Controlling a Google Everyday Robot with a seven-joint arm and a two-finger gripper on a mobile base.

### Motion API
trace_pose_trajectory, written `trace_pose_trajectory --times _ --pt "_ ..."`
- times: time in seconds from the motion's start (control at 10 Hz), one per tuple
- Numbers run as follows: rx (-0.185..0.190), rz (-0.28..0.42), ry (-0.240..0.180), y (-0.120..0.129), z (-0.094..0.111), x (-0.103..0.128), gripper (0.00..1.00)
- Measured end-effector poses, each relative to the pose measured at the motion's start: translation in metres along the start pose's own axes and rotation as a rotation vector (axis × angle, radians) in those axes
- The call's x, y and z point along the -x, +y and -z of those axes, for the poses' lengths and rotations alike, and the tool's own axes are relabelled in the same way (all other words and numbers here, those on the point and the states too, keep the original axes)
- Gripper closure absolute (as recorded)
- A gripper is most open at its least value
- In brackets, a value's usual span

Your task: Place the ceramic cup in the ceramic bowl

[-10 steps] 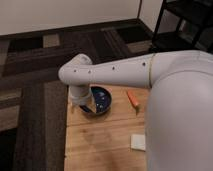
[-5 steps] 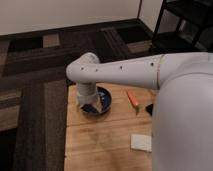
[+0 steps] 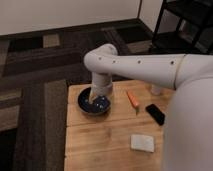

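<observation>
Since a second ago the arm's (image 3: 140,65) elbow has swung toward 2 o'clock and its wrist stands steeper over the ceramic bowl (image 3: 84,108), which has not shifted on the desk (image 3: 100,142). White wrist casing hides most of the pincer (image 3: 95,98), so I cannot tell whether it is clenched or released. At its tip, in the bowl's 12 o'clock half, shows a cream tapered shape, not the ceramic cup (image 3: 93,94); whether it touches the blue interior is unclear. Its long axis looks near upright, leaning from 1 toward 7 o'clock. At the bowl's 3 o'clock lies an orange carrot (image 3: 132,98), at 4 o'clock a black phone (image 3: 155,114), and at 5 o'clock a white square pad (image 3: 142,142).
</observation>
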Motion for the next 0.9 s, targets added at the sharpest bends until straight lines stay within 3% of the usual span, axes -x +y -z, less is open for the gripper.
trace_pose_trajectory --times 0.1,0.2,0.9 --pt "-0.007 -0.021 -0.015 -0.041 0.015 0.014 0.35" --pt "-0.019 -0.045 -0.025 -0.067 0.024 0.020 0.35" --pt "-0.018 -0.043 -0.029 -0.069 0.027 0.022 0.35"
